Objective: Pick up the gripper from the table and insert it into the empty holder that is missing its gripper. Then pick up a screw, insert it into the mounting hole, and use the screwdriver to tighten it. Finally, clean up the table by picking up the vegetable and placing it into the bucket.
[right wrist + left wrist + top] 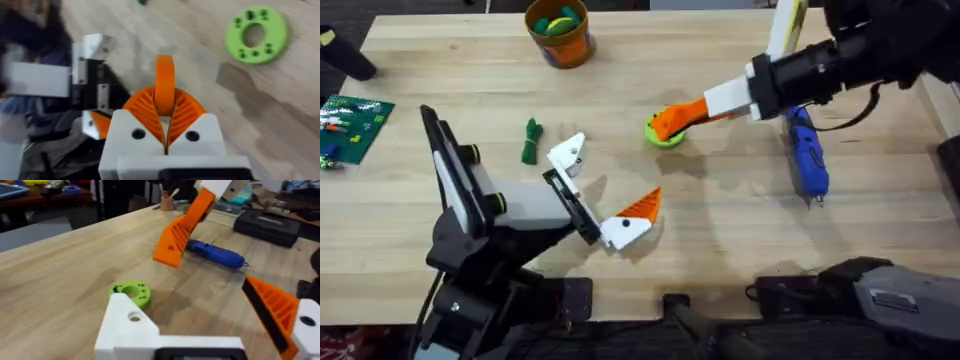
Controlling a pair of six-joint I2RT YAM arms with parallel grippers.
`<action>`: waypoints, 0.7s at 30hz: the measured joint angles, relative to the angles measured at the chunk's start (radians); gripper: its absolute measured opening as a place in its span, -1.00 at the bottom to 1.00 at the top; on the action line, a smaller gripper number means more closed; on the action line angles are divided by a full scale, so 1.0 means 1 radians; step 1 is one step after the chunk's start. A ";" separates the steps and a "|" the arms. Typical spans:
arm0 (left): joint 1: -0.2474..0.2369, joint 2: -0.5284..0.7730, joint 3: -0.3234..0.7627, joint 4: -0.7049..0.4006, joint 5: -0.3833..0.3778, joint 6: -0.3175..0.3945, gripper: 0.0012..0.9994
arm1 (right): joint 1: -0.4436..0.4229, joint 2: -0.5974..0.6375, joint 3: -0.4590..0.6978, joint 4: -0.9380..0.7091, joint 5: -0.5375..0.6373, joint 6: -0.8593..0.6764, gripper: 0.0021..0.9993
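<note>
My right gripper (668, 122) hangs over the middle of the table (740, 230), shut on the small orange gripper (164, 82), which stands up between its orange ribbed pads (142, 107). The left gripper (600, 186) is open. One of its jaws is the all-white holder (567, 156) (127, 325). The other jaw carries an orange ribbed tip (638, 208) (272, 307). The right gripper (177, 234) is above and beyond the holder, apart from it. A blue screwdriver (808, 155) (215, 254) lies to the right. The dark green vegetable (530, 140) lies left of the holder. The orange bucket (560, 30) stands at the back.
A lime green disc with a centre hole (667, 137) (256, 34) lies under the right gripper. A green board (350, 125) sits at the table's left edge. A black case (265, 225) lies beyond the screwdriver. The bucket holds small coloured toys.
</note>
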 joint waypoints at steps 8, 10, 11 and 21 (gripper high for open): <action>0.000 0.000 0.000 -0.004 0.071 0.000 0.98 | -0.004 0.032 -0.056 0.068 -0.271 -0.071 -0.96; 0.000 0.000 0.000 -0.005 0.085 0.000 0.98 | -0.007 0.045 -0.100 0.130 -0.338 -0.082 -0.96; 0.000 0.000 0.000 -0.006 0.090 0.000 0.98 | -0.008 0.053 -0.124 0.160 -0.372 -0.086 -0.96; 0.000 0.000 0.000 -0.006 0.108 0.000 0.98 | -0.010 0.178 -0.210 0.213 -0.541 -0.096 -0.97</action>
